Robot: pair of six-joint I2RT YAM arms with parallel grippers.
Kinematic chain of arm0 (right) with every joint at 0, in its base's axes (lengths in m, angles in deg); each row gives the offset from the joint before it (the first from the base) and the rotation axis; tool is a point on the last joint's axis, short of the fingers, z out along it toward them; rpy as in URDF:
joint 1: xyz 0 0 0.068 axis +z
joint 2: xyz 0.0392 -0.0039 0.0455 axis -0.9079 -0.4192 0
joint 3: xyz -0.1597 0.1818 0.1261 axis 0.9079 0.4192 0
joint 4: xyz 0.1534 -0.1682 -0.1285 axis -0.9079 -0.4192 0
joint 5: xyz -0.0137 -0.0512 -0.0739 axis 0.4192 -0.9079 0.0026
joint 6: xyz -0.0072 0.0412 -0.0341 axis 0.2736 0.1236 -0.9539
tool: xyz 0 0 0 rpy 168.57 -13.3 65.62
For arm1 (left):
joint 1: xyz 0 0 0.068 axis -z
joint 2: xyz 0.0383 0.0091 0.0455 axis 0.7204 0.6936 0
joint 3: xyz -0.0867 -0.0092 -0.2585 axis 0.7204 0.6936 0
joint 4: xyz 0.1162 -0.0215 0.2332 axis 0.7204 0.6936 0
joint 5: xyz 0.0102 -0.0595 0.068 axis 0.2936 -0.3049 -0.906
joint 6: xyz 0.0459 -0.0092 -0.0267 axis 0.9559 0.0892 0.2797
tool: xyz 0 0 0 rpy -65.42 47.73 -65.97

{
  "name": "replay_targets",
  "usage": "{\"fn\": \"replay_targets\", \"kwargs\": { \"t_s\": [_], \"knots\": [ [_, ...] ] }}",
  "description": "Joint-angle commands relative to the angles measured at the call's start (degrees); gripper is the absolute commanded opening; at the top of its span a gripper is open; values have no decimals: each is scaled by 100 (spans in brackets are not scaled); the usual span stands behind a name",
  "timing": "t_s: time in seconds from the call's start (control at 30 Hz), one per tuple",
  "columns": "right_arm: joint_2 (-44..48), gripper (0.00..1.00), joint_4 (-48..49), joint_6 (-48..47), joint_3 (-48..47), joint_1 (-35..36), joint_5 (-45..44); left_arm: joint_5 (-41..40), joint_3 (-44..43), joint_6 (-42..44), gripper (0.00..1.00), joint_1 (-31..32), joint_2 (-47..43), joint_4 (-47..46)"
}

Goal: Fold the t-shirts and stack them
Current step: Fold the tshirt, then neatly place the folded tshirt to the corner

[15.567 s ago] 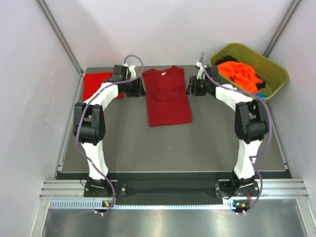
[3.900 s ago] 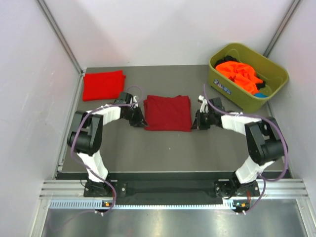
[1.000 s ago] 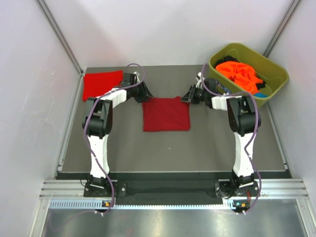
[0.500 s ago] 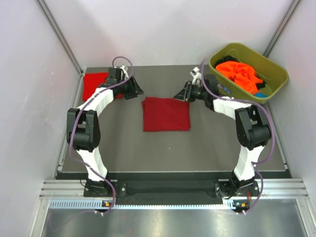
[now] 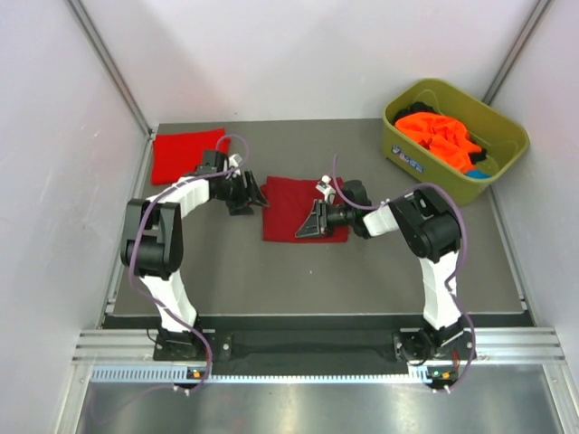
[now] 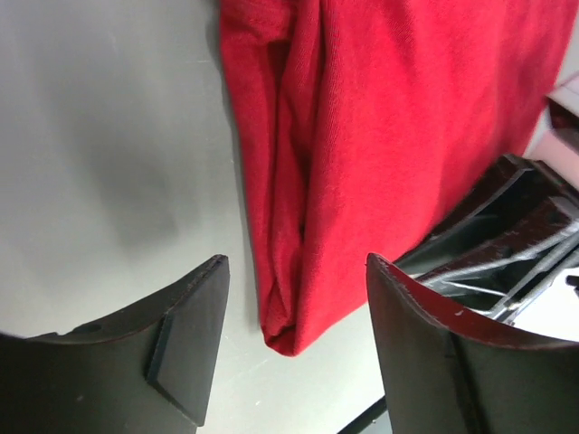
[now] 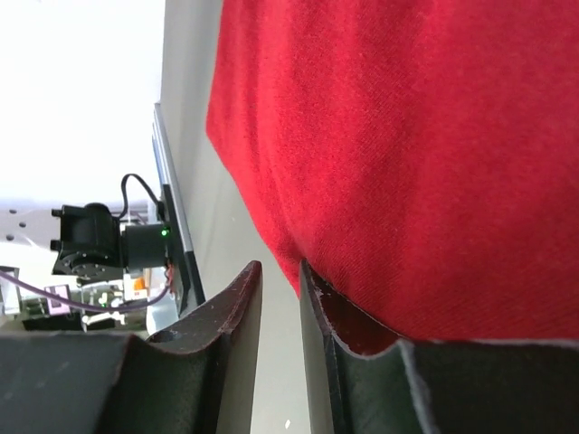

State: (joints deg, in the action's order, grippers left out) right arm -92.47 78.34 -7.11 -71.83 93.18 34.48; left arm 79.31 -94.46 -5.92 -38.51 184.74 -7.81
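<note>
Dark crimson t-shirt: it is folded into a flat, nearly square packet in the middle of the tabletop. The cloth is a soft, matte knit, and its left edge is a rounded roll of several layers.
Left pincer: released, with the jaws wide and standing astride that left edge (no cloth is pinched yet).
Right pincer: nearly closed, with only a thin slit where bare tabletop shows. It lies low at the packet's near side, one finger against the cloth, and appears to hold nothing.
Step in hand: probably gripping the packet to carry it to the stack.
Doing it well: the left pincer should go low enough to take all the layers, and both pincers should lift together so the packet stays flat.
Brighter red t-shirt: it lies folded flat at the far left, well apart, and is the likely base of the stack.
Orange t-shirts: they are crumpled in the rigid olive tub.
</note>
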Motion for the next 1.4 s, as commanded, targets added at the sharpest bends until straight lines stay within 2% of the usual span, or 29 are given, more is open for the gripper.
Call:
{"fn": "replay_targets", "kwargs": {
  "t_s": [0.0,0.17,0.37,0.53,0.8,0.97,1.03,1.17,1.27,1.3,1.37],
  "knots": [
    [-83,25,149,-307,-125,-19,-88,211,-91,279,68,-10,246,112],
    [294,25,-220,-527,-213,-19,-70,272,-187,499,70,-10,457,-27],
    [1094,31,-792,-659,-327,-19,-123,404,-565,648,77,-10,870,-212],
    [1656,36,-977,-668,-327,-10,-184,141,-855,684,76,-10,1238,-98],
    [2070,38,-1021,-651,-283,-54,-316,97,-987,508,70,-10,1635,-299],
    [2167,38,-986,-633,-240,-124,-378,132,-1005,473,59,16,1749,-387],
    [2167,38,-872,-589,-205,-151,-360,114,-1014,438,58,51,1793,-423],
    [2185,38,-713,-475,-126,-195,-316,-219,-1023,385,52,148,1828,-353],
    [2255,38,-634,-440,-46,-239,-325,-290,-1023,280,43,174,1846,-335],
    [2273,38,-608,-422,-29,-256,-316,-403,-1075,236,28,183,1855,-309],
    [2352,39,-599,-422,24,-300,-325,-448,-1162,209,11,192,1864,-239]
  ]
}}
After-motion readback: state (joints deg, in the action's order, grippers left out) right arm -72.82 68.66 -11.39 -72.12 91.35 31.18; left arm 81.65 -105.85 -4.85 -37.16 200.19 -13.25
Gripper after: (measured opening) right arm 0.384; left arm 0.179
